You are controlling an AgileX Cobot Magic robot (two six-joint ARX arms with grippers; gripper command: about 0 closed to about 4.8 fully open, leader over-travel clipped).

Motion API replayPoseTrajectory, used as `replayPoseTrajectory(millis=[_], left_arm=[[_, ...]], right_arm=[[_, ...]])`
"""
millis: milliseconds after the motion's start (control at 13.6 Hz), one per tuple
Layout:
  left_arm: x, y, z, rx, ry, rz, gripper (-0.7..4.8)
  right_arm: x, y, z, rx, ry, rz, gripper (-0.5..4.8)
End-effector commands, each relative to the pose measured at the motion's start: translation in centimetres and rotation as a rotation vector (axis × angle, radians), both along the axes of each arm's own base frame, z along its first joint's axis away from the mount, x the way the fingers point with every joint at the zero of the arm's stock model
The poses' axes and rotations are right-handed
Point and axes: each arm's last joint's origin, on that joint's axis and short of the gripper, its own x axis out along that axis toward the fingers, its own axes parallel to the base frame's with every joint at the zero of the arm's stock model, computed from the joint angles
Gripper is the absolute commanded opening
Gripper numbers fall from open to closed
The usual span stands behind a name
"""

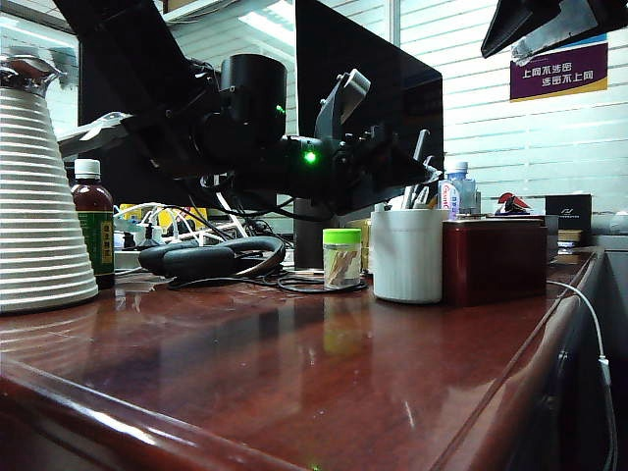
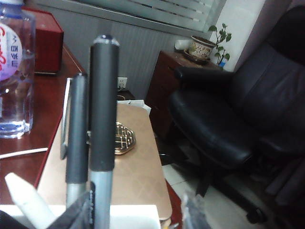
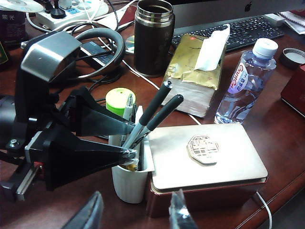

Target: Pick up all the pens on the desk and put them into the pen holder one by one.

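Right wrist view, left end effector [image 3: 129, 143] parted at pen holder [image 3: 129, 183]

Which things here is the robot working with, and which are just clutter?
Job: pens in the white pen holder; left gripper, open at its rim; right gripper, partly closed, hovering nearby.
Clutter: flask, tissues, water bottle, red box, green-lidded jar.

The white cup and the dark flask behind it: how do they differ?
The pen holder is white, short and holds pens; the flask is dark with steel rims, taller, and holds no pens. The left hand sits at the pen holder, not the flask. Both stand upright, open-topped.
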Motion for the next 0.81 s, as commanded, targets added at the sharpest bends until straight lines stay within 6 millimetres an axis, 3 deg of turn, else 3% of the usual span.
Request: replayPoseTrajectory(millis=[73, 147, 220, 513, 660, 807], left_arm=[[0.07, 0.19, 0.14, 0.019, -0.022, -0.003, 2.5], [0.12, 0.29, -0.01, 0.028, -0.008, -0.001, 2.62], [0.34, 0.58, -0.25, 0.045, 0.011, 0.024, 3.83], [0.34, 0.58, -0.23, 0.044, 0.011, 0.023, 3.81], [0.24, 0.54, -0.26, 0.043, 0.019, -0.007, 3.51], [0.18, 0.52, -0.24, 0.041, 0.019, -0.029, 2.37]], right_arm=[[-0.01, 0.01, 0.27, 0.012, -0.013, 0.001, 1.88], [-0.01, 0.01, 0.27, 0.012, -0.013, 0.001, 1.88], [-0.01, 0.01, 0.27, 0.012, -0.013, 0.001, 1.88], [-0.01, 0.01, 0.27, 0.012, -0.013, 0.001, 1.88], [-0.01, 0.01, 0.27, 0.012, -0.013, 0.001, 1.88], [-0.01, 0.01, 0.27, 0.012, -0.013, 0.001, 1.88]])
